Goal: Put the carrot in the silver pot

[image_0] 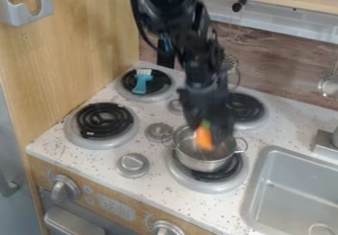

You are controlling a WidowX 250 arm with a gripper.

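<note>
I grip the carrot (204, 139) near its green top in my pincer (208, 129), orange end down at the mouth of the silver pot (204, 164) on its burner (210, 186), presumably so that letting go drops it straight inside.

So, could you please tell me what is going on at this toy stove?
The robot arm's gripper is at the mouth of the silver pot, with the orange carrot right at it. The pot sits on the burner beside the sink. Whether the carrot touches the pot's bottom, or has been let go, I can't tell.
</note>
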